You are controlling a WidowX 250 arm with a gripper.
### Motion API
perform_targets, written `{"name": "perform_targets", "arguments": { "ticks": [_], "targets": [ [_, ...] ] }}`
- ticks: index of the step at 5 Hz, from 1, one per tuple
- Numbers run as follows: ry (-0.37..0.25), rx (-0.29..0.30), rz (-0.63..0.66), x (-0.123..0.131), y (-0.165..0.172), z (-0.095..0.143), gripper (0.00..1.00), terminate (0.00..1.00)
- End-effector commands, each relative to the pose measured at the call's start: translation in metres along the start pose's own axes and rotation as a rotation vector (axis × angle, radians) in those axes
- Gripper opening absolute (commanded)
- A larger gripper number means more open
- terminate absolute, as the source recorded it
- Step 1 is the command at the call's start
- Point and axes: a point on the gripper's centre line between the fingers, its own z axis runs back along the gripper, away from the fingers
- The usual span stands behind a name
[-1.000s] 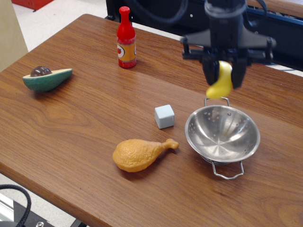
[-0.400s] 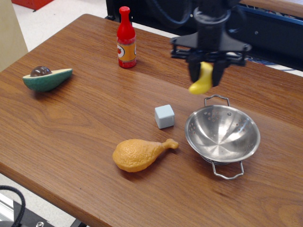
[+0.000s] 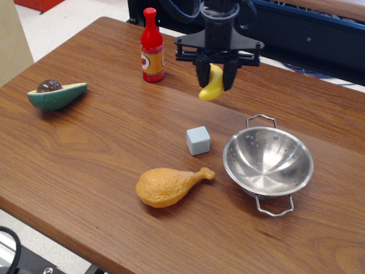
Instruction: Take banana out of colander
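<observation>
My gripper (image 3: 215,79) is shut on the small bright-yellow banana (image 3: 212,87), holding it in the air above the table's far middle, well left of and beyond the colander (image 3: 268,162). The banana hangs from between the fingers with its lower end free. The colander, a shiny perforated steel bowl with two wire loop handles, stands empty at the right of the table.
A red sauce bottle (image 3: 152,47) stands just left of the gripper. A pale grey cube (image 3: 198,140) sits below the gripper, left of the colander. An orange-brown drumstick (image 3: 169,186) lies near the front. A halved avocado (image 3: 56,95) lies far left.
The gripper has carried the banana from above the colander's far rim leftward and farther back, towards the red bottle. Nothing else has moved.
</observation>
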Motion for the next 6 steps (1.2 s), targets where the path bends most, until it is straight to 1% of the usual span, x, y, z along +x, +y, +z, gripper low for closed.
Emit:
{"name": "perform_targets", "arguments": {
  "ticks": [1,2,3,4,5,6],
  "targets": [
    [-0.047,0.063,0.056,0.025,0.013,-0.010,0.00,0.00],
    [-0.064,0.110,0.049,0.026,0.017,-0.023,0.00,0.00],
    [-0.048,0.111,0.043,0.022,0.016,-0.024,0.00,0.00],
    [-0.030,0.123,0.065,0.023,0.015,-0.021,1.00,0.00],
    [-0.036,0.110,0.078,0.025,0.014,-0.009,1.00,0.00],
    [-0.015,0.097,0.072,0.026,0.012,0.004,1.00,0.00]
  ]
}}
